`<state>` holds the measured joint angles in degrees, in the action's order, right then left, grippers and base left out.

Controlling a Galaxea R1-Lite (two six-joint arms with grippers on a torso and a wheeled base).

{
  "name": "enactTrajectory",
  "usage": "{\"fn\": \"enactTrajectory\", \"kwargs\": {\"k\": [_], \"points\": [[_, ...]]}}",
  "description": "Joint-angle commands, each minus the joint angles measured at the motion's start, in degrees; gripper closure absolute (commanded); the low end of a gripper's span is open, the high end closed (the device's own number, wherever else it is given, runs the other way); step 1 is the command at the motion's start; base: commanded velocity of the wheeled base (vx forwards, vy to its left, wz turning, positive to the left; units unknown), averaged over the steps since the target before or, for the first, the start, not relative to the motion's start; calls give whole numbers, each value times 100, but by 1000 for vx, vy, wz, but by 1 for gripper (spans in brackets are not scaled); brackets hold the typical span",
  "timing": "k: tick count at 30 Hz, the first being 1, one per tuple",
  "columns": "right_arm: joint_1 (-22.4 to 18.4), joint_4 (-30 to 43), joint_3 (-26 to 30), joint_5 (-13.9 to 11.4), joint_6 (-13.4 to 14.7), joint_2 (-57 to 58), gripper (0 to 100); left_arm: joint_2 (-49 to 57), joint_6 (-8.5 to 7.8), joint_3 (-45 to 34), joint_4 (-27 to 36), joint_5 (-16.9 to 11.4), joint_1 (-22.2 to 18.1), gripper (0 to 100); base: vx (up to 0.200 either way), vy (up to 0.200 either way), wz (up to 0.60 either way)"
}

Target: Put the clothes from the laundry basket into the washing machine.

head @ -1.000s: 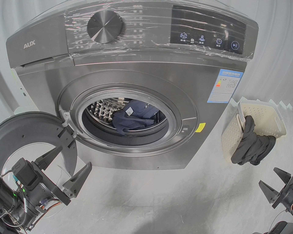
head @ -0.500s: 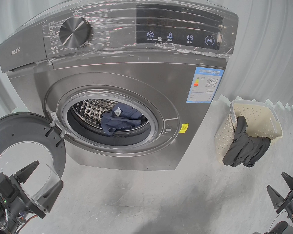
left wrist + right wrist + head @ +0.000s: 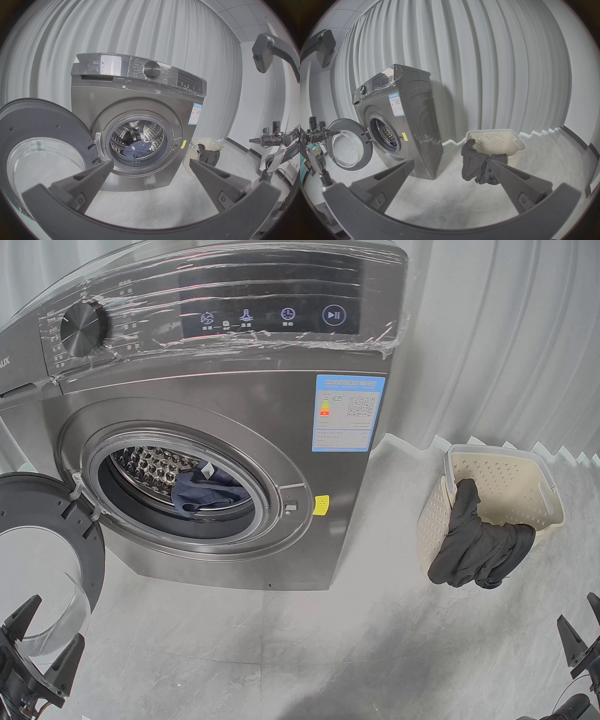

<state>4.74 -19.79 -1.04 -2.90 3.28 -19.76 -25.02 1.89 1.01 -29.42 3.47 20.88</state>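
Note:
The grey washing machine [image 3: 206, 384] stands with its round door [image 3: 44, 540] swung open to the left. A dark blue garment [image 3: 203, 490] lies inside the drum [image 3: 137, 149]. To the machine's right on the floor sits the cream laundry basket [image 3: 519, 480], and a black garment [image 3: 478, 543] hangs over its front rim [image 3: 479, 165]. My left gripper [image 3: 42, 640] is low at the left, in front of the door, open and holding nothing [image 3: 150, 170]. My right gripper [image 3: 584, 627] is low at the right, short of the basket, open and holding nothing [image 3: 450, 170].
Pale grey floor [image 3: 300, 640] spreads between the machine and the basket. A white pleated curtain [image 3: 500, 334] hangs behind both. Plastic film covers the machine's control panel [image 3: 250, 302].
The whole head view has swung right, so the machine sits further left and the basket nearer centre. The left gripper has dropped lower in the picture, away from the door.

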Motion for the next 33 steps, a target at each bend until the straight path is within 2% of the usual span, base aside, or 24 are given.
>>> {"fn": "enactTrajectory", "kwargs": {"k": [1,4,6,7,8,10,13,14,15,18,19,21,23,25,27,28,31,32,33], "points": [[-228,563,95,-9,-3,737,0,1227,-22,-101,779,-242,-805,0,0,0,0],[-219,1108,95,-17,-3,1291,0,1552,-48,-101,1280,-260,-1025,0,0,0,0],[-263,1688,86,-53,-12,1774,0,1869,-75,-101,1658,-400,-1209,0,-200,0,0],[-325,1838,51,-149,-29,1915,0,1974,-92,-101,1773,-453,-1306,0,-200,0,0],[-404,1908,25,-255,-29,1976,0,2001,-136,-101,1896,-444,-1350,0,-200,0,0],[-430,1812,60,-228,-29,1976,0,2001,-110,-101,2019,-435,-1385,0,-200,0,0],[-439,1785,86,211,-91,1976,0,2001,-242,-101,2326,-391,-1429,0,-200,0,0],[-439,1926,95,360,-126,1976,0,2001,-347,-101,2502,-321,-1455,0,0,0,0],[-439,2014,86,396,-126,1976,0,2001,-356,-101,2555,-268,-1517,0,0,0,0],[-439,1970,86,378,-126,1976,0,2027,-321,-101,2555,-207,-1737,0,0,0,0],[-430,2005,95,343,-196,1976,0,2326,-303,-101,2555,-286,-2159,0,0,0,0],[-439,1996,95,255,-337,1976,0,2405,-576,-101,2555,-189,-2159,0,0,0,0],[-430,2005,86,123,-363,1976,0,2422,-567,-92,2564,-198,-2115,0,0,0,0],[-439,1996,86,79,-354,1976,0,2466,-303,-84,2599,-497,-2097,0,0,0,0],[-430,1996,86,79,-372,1976,0,2493,4,-92,2572,-980,-2097,0,0,0,0],[-439,1996,95,79,-363,1976,0,2493,136,-101,2555,-1103,-2097,0,0,0,0],[-439,1996,86,79,-372,1976,0,2493,523,-101,2555,-1182,-2097,0,0,0,0],[-439,1996,95,79,-372,1976,0,2493,576,-101,2555,-1147,-2106,0,0,0,0],[-439,1996,86,79,-372,1976,0,2493,558,-101,2555,-989,-2106,0,0,0,0]]}}
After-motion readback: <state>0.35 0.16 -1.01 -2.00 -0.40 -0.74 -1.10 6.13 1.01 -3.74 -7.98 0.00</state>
